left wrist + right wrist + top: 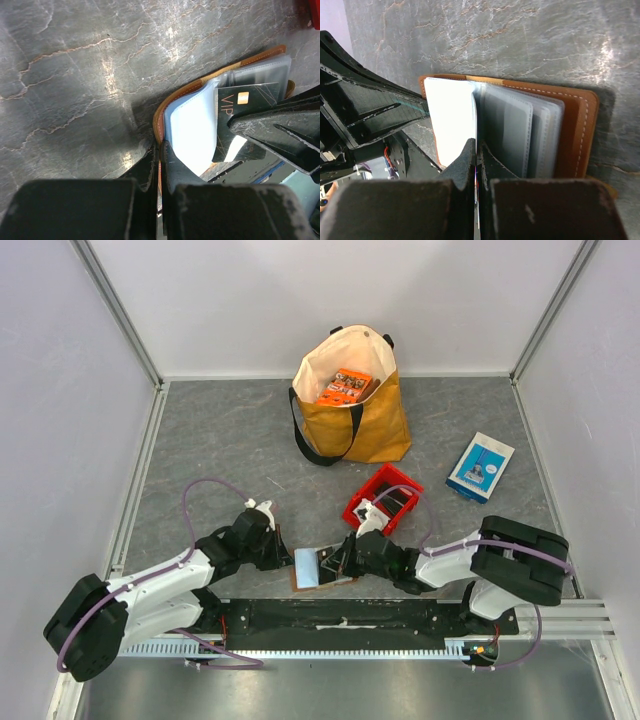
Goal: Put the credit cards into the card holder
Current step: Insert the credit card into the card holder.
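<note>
The brown leather card holder (318, 586) lies open near the table's front edge, its clear sleeves fanned out (577, 135). My left gripper (284, 553) is shut on the holder's left edge (180, 95), with its fingertips (160, 147) pinching the leather. A pale blue-white card (192, 130) sits in the left pocket and also shows in the right wrist view (450, 120). My right gripper (347, 558) is shut on a dark grey VIP card (240, 115). It holds the card edge-on between its fingers (477, 145), over the sleeves.
A red bin (383, 500) holding dark cards stands just behind the right gripper. A tan tote bag (350, 400) with orange packets stands at the back. A blue-and-white box (480, 466) lies at the right. The arms' base rail runs along the near edge.
</note>
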Robot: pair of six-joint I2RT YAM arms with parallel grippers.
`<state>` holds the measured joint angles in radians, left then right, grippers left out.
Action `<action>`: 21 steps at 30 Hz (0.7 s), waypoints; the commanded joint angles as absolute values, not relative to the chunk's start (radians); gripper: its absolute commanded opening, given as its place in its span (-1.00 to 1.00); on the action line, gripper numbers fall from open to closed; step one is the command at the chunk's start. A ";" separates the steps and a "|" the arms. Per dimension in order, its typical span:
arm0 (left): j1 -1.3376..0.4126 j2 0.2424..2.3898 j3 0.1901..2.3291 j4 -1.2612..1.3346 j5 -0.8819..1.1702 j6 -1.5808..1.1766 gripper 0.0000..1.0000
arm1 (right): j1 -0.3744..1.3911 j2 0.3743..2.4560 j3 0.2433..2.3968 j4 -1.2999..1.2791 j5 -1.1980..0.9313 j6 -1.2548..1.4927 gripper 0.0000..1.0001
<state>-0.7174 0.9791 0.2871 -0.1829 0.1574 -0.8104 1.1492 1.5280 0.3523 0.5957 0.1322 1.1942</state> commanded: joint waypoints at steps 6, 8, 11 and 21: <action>-0.719 0.979 0.284 -0.166 0.135 -0.804 -0.97 | 1.160 1.588 0.336 0.610 0.087 1.167 -1.00; -0.718 0.983 0.287 -0.170 0.129 -0.807 -0.96 | 1.160 1.588 0.327 0.618 0.078 1.190 -1.00; -0.718 0.994 0.287 -0.173 0.121 -0.811 -0.96 | 1.160 1.597 0.316 0.653 0.083 1.216 -1.00; -0.719 0.966 0.261 -0.181 0.127 -0.799 -0.96 | 1.103 1.608 0.341 0.657 0.092 1.033 -1.00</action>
